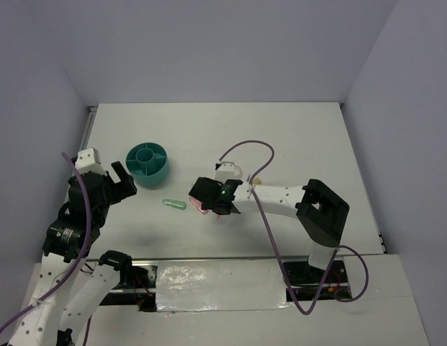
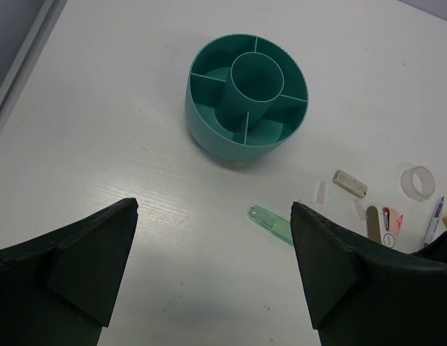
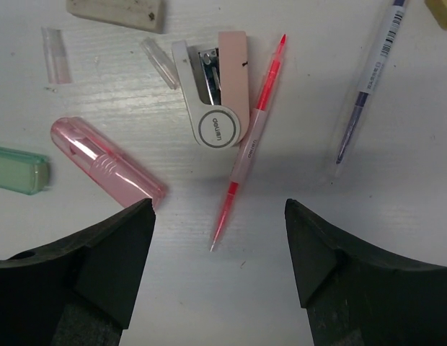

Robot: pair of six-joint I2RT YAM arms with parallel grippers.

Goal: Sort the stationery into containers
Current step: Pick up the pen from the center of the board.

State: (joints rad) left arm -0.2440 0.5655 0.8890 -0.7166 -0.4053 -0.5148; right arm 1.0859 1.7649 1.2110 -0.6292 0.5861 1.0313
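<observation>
The teal organiser cup (image 1: 147,161) stands at the left of the table and also shows in the left wrist view (image 2: 246,97); its compartments look empty. My left gripper (image 1: 122,184) is open and empty, hovering near the cup (image 2: 213,205). A mint-green eraser (image 1: 173,205) lies between the arms. My right gripper (image 1: 209,198) is open and empty over the item cluster (image 3: 218,204). Below it lie the red-pink pen (image 3: 251,144), whose tip sits between the fingers, a pink eraser (image 3: 107,170) by the left finger, and a thin clear pen (image 3: 368,86).
A pink-and-white mini stapler (image 3: 216,94), a tan block (image 3: 117,12), two small clear caps (image 3: 55,54) and a yellow block (image 3: 441,11) lie among the items. A clear tape ring (image 2: 417,182) sits further right. Grey walls enclose the table.
</observation>
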